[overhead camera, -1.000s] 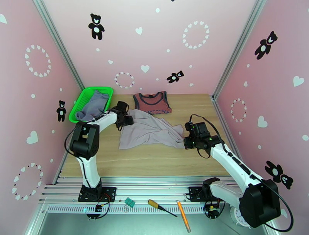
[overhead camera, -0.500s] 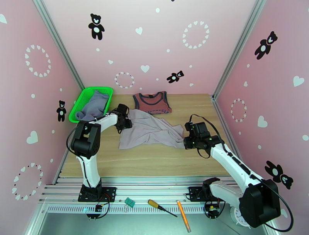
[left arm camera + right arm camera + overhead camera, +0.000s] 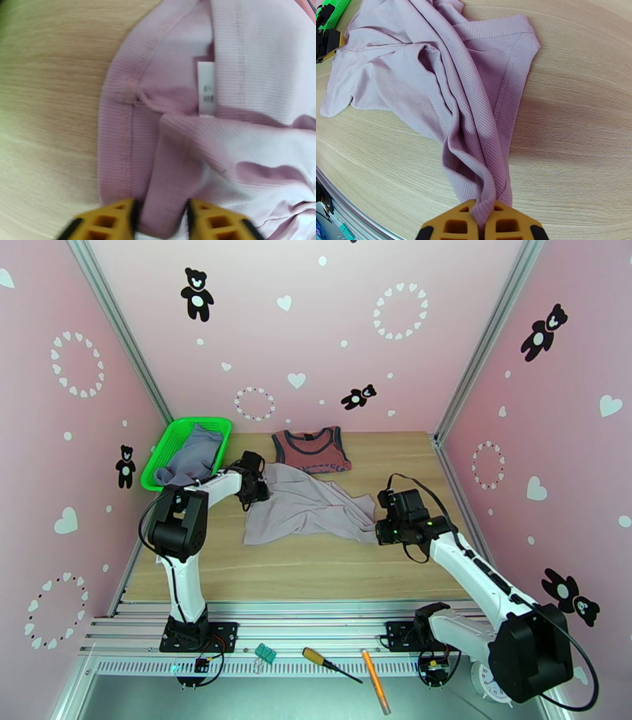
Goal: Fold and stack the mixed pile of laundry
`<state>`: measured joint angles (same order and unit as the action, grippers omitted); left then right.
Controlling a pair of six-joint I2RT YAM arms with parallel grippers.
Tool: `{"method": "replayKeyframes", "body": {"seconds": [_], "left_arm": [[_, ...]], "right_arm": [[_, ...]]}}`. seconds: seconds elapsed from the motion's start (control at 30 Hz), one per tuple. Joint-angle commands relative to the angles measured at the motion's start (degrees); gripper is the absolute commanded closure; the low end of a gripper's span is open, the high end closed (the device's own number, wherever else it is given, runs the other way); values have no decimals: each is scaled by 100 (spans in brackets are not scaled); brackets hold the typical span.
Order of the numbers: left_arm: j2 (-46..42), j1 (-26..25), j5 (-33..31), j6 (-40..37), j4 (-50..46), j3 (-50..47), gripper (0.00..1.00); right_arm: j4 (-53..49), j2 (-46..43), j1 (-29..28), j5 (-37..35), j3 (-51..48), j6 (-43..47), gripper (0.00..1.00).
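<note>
- Table (image 3: pixel 316 571): 1, wood top. All the laundry lies on it or in the basket.
- Lilac shirt (image 3: pixel 304 508): 1, mid-table, spread out but rumpled, w/ long ridges running to its near-R corner. Step in hand, as I judge it: getting both ends held so it can be pulled flat before the 1st fold. No fold made on it yet.
- Basket (image 3: pixel 158 451): 1, green mesh, far-L corner by the wall.
- Red top (image 3: pixel 310 449): 1, dark trim, lying flat at the far edge just beyond the shirt. Can't tell if it's folded.
- Blue-grey piece (image 3: pixel 193 453): 1, bunched inside the basket, not yet dealt with. So 3 garments in all.
- Grippers: 2.
  - Left gripper (image 3: pixel 160 209) is at the shirt's far-L edge, near the hem seam. Its fingers stand either side of a raised fold and cloth fills the gap betw. them. Can't tell if the pinch is firm.
  - Right gripper (image 3: pixel 484 213) is at the near-R corner, fingers together and clamped on a gathered ridge of shirt.
- Next move prob. needs a sure L pinch, then both arms drawing apart, low and level, w/ even pull so the R corner doesn't slip out.
- Label (image 3: pixel 206 89): 1, white, sewn inside the shirt, just beyond the L fingers.
</note>
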<state>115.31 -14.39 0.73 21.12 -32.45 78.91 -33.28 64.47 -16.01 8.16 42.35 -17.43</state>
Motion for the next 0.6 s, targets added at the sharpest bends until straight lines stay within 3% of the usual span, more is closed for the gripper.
{"method": "replayKeyframes", "body": {"seconds": [0.0,0.23,0.37,0.57], "left_arm": [[-258,18,64,-11,26,-58,68],[-482,15,41,-12,-4,-191,80],[-782,15,-65,-51,-198,-160,100],[-1803,20,-281,-224,-1028,213,100]], "right_arm": [[-49,34,10,-17,-49,-24,100],[-52,35,8,-7,-51,-24,100],[-84,28,10,-41,22,-24,100],[-521,-220,23,-424,630,109,100]]}}
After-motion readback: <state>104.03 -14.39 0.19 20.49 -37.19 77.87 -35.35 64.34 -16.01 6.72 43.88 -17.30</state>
